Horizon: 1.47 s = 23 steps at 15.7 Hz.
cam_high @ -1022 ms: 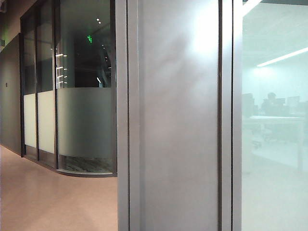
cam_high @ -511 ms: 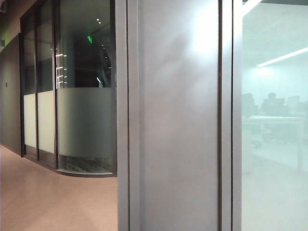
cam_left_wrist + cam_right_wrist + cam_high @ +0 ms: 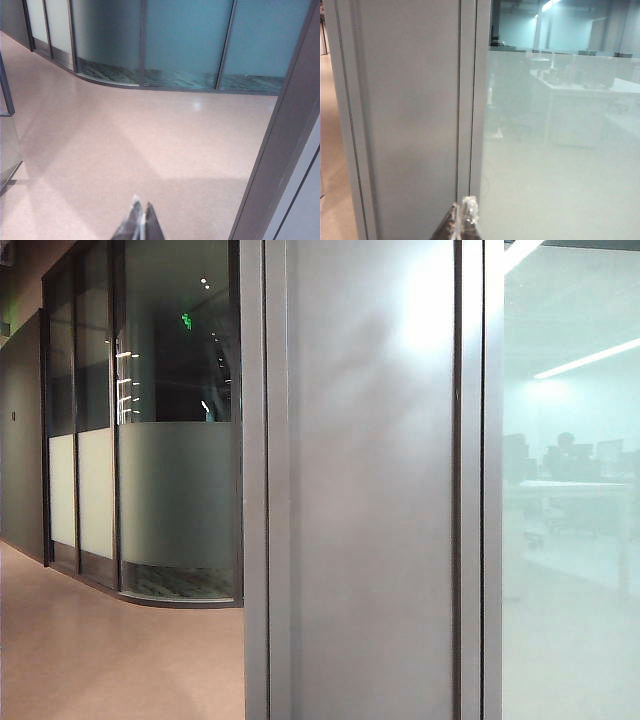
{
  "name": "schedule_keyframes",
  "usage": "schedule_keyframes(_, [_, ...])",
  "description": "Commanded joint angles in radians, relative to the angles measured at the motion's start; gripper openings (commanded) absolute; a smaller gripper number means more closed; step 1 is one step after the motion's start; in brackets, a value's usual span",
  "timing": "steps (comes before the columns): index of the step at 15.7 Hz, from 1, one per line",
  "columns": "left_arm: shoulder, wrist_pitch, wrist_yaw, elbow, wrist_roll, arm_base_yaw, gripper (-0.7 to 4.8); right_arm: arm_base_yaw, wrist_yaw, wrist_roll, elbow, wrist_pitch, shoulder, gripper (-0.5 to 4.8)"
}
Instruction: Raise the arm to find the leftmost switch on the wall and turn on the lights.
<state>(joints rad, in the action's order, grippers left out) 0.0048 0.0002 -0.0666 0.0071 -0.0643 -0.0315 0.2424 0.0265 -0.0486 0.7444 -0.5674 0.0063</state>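
No light switch shows in any view, so its look and place cannot be told.

Exterior: grey wall panel [image 3: 370,490], frosted glass [image 3: 570,540], neither gripper visible. Left wrist: left gripper [image 3: 140,222], tips together, empty, above pink floor [image 3: 125,145]. Right wrist: right gripper [image 3: 464,216], closed, empty, near that panel's frame.

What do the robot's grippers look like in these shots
Little shows. The left gripper is a pair of slim, dark tapered fingers with pale, glossy inner faces, pressed together. The right gripper also has dark fingers, its tips wrapped in clear, crinkled tape or film. No cables or markings are visible, and neither arm appears in the exterior view.
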Motion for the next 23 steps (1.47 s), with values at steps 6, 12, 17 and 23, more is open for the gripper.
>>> schedule_keyframes(6, [-0.001,0.008,0.003,0.002,0.004,0.002,-0.05,0.0,0.0,0.003,0.004,0.01,-0.003,-0.01])
schedule_keyframes(12, [-0.001,0.008,0.003,0.002,0.004,0.002,-0.05,0.0,0.0,0.003,0.004,0.01,-0.003,-0.01])
schedule_keyframes(17, [-0.001,0.008,0.003,0.002,0.004,0.002,-0.05,0.0,0.0,0.003,0.004,0.01,-0.003,-0.01])
schedule_keyframes(23, [-0.001,0.008,0.003,0.002,0.004,0.002,-0.05,-0.119,-0.003,0.003,-0.053,0.032,-0.003,-0.01])
